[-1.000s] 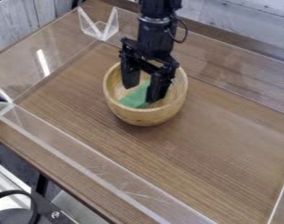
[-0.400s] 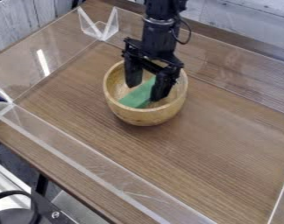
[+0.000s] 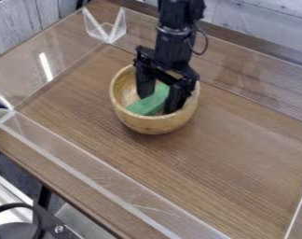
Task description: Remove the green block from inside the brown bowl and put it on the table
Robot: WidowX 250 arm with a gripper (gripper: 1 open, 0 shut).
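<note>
The brown bowl sits on the table a little behind its middle. The green block lies inside the bowl, leaning toward its right wall. My black gripper points straight down into the bowl, open, with one finger on each side of the block. Its fingertips reach below the rim, and the block's upper end is partly hidden between them. I cannot tell whether the fingers touch the block.
Low clear acrylic walls run along the table's edges. A clear folded stand sits at the back left corner. Bare wood-grain surface lies in front of and to the right of the bowl.
The arm has shifted slightly to the right over the bowl and tilted a little. The gripper stays open and the block stays in the bowl.
</note>
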